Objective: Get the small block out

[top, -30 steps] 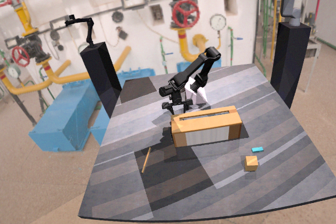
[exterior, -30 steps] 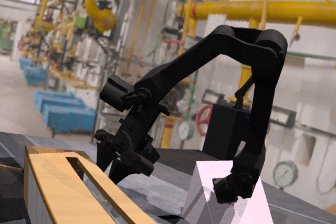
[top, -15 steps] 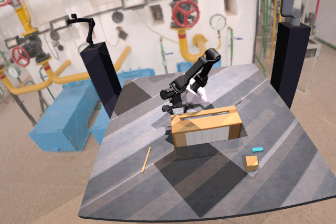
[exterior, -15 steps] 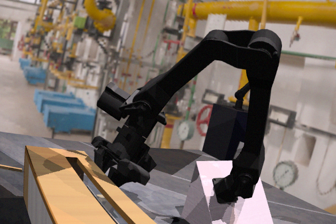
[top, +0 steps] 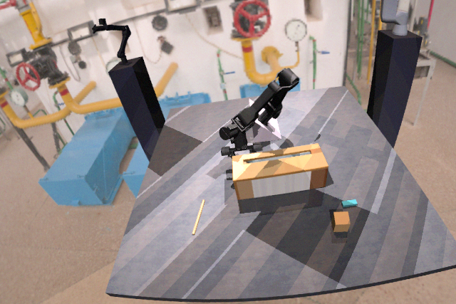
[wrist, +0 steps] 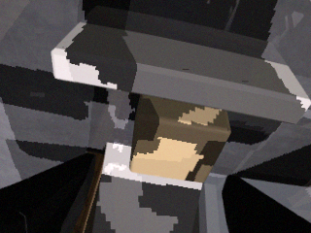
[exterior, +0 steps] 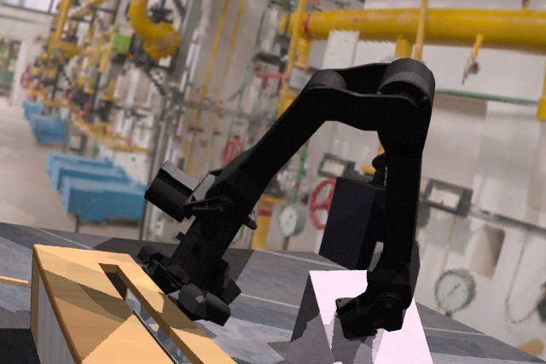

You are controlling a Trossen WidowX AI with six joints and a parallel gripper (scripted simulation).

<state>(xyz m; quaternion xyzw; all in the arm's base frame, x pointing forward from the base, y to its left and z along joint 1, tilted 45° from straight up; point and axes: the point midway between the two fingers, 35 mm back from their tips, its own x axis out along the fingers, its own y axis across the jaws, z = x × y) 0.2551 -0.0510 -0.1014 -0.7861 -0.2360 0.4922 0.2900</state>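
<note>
step: reaching for block (wrist: pixel 178 143) at box (top: pixel 279 168) end | gripper (top: pixel 232 168) part open, empty (block ahead between jaws) | next: nudge it outward, gently

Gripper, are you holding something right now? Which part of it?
Nothing is held. The gripper is open, and the block ahead of it is not pinched.
</note>
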